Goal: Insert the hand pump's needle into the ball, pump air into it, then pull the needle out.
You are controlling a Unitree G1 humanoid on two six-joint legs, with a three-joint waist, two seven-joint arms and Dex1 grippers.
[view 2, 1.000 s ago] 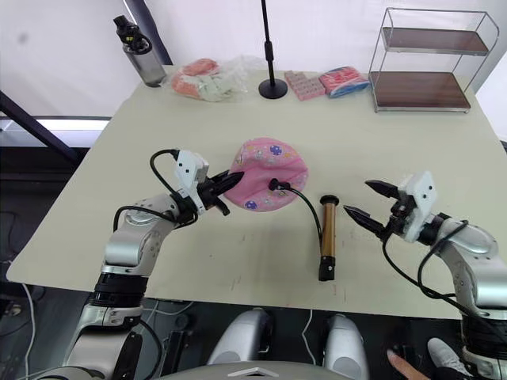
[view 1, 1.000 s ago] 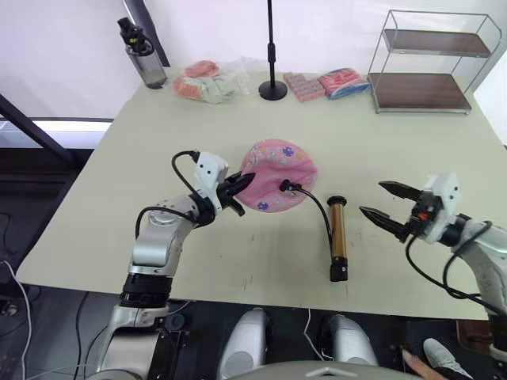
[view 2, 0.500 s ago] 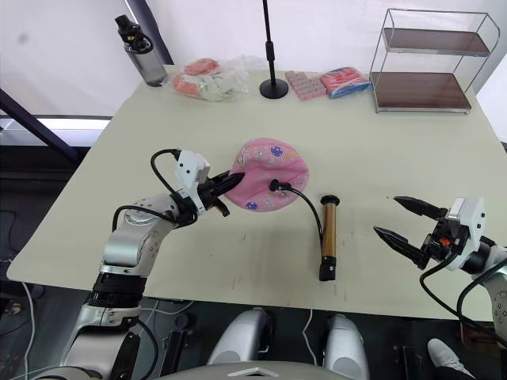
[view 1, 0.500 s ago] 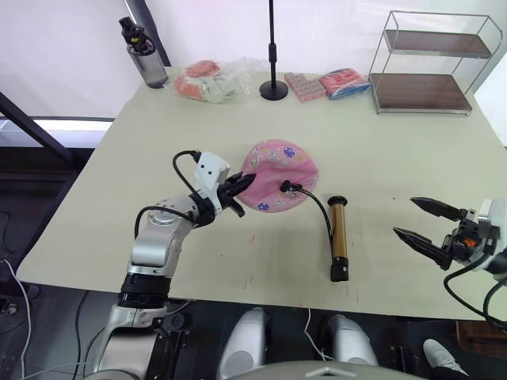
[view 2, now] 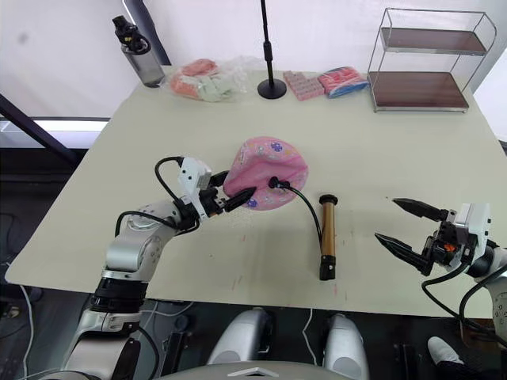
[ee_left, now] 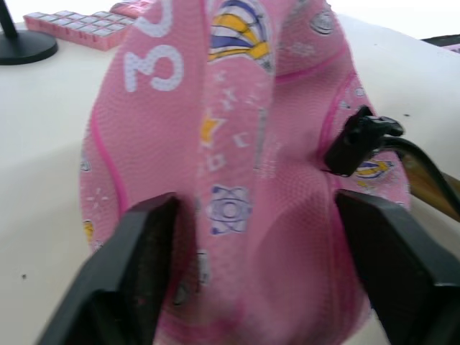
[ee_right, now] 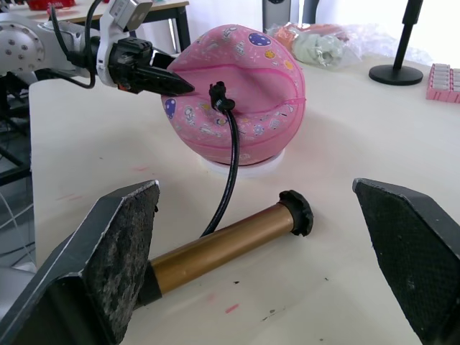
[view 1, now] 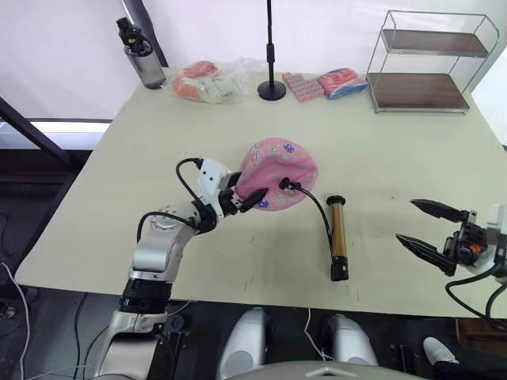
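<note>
- Ball [view 1: 276, 176]: pink, dimpled rubber, printed with small coloured motifs, visibly under-inflated and creased; it sits near the middle of the counter [view 1: 396, 150], on a pale ring-shaped base.
- Left end effector [view 1: 250, 199]: its two black fingers straddle the ball's near-left flank, one on each side of a fold, pressing the rubber; the grip is opening on the ball. The left forearm reaches in low from the counter's near-left edge, elbow bent.
- Needle [ee_right: 216, 94]: its small black fitting stands against the ball's right-facing side; the metal pin itself is too small to make out.
- Hand pump [view 1: 337, 236]: a bronze-gold metal cylinder with black end caps, lying flat just right of the ball, roughly perpendicular to the counter's near edge. A thin black hose [view 1: 318, 205] arcs from it to the fitting.
- Right end effector [view 1: 428, 228]: fingers spread wide and holding nothing, hovering at the counter's near-right edge, well apart from the pump; the tips point toward the pump and ball.
- Far edge: a black stand base [view 1: 272, 90], a wire shelf [view 1: 432, 63], a bottle [view 1: 141, 57] and packaged goods.
</note>
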